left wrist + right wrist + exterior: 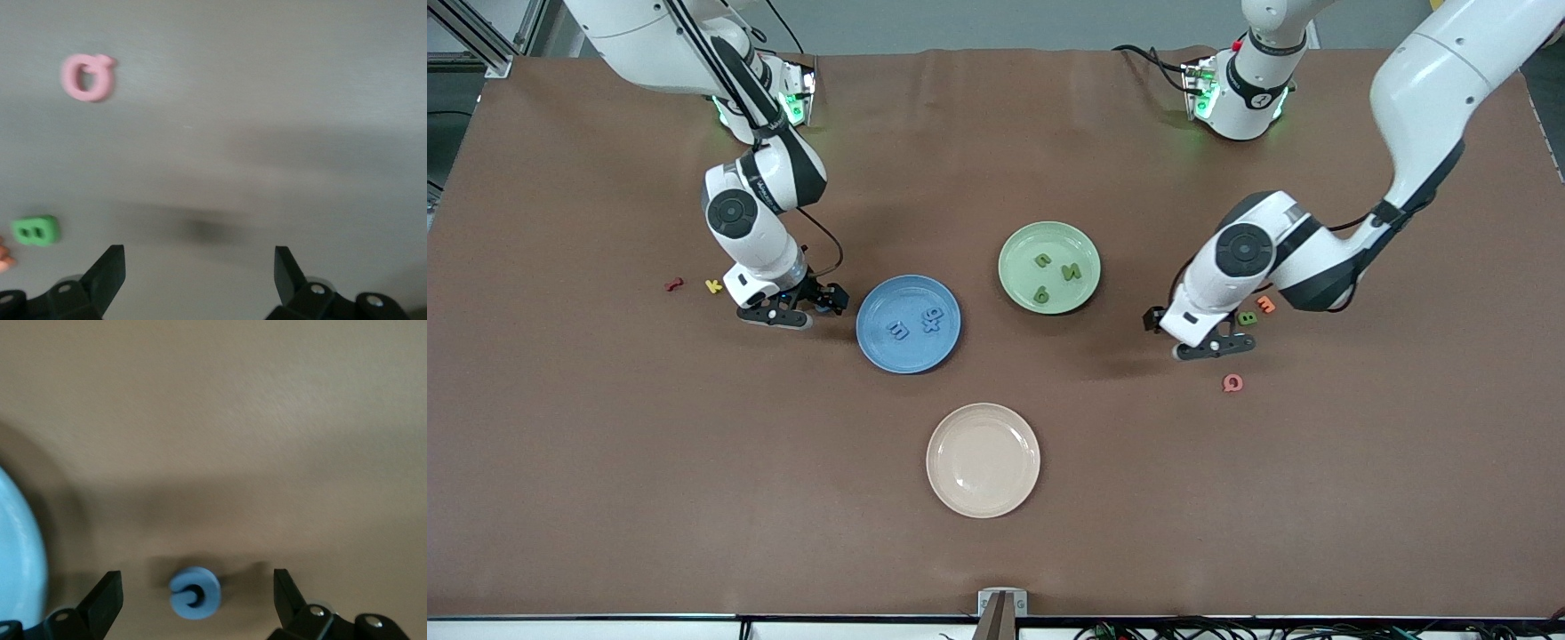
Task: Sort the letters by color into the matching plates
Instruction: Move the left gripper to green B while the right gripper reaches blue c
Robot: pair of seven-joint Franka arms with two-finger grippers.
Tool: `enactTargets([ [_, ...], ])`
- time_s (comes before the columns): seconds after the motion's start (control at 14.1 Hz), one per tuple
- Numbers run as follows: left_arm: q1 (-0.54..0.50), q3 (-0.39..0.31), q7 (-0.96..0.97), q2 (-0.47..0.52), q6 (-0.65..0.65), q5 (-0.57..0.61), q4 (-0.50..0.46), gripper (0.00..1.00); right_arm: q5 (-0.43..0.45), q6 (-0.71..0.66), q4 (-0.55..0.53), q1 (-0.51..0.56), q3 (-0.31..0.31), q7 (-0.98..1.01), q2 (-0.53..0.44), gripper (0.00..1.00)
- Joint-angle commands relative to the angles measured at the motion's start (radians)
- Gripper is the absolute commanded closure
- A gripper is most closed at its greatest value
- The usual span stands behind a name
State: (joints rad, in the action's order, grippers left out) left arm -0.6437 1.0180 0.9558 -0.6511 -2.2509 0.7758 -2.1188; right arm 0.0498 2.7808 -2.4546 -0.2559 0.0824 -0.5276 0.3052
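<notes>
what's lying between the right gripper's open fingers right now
A blue letter lies on the table between the right gripper's open fingers, beside the blue plate; the right wrist view shows it.

Pink letter (1232,383) reads Q; yellow letter (713,286) Y.

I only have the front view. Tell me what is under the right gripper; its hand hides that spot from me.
Observer: A blue letter lies flat on the table between the open fingers of the right gripper, touching neither finger.
Operator: Now report the left gripper's fingers.
Observer: The left gripper is open, with only bare table between its fingers.
Operator: Say where the green B lies from it.
Observer: The green B lies outside one finger and apart from it, so it is not lined up for a grasp.
</notes>
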Motion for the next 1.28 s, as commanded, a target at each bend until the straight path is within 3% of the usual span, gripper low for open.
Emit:
enactTargets([
  [0.0, -0.115, 0.033, -0.112, 0.03, -0.059, 0.049, -0.076, 0.01, 0.012, 0.006, -0.032, 0.01, 0.016, 0.006, -0.032, 0.0],
  [0.5, -0.266, 0.031, -0.406, 0.022, -0.144, 0.154, -0.156, 0.02, 0.012, -0.001, -0.032, -0.016, 0.016, -0.002, -0.026, 0.0],
  [1.21, -0.291, -0.007, -0.368, -0.007, -0.193, 0.192, -0.211, 0.02, 0.015, 0.005, -0.024, -0.036, 0.014, -0.012, -0.005, 0.07],
])
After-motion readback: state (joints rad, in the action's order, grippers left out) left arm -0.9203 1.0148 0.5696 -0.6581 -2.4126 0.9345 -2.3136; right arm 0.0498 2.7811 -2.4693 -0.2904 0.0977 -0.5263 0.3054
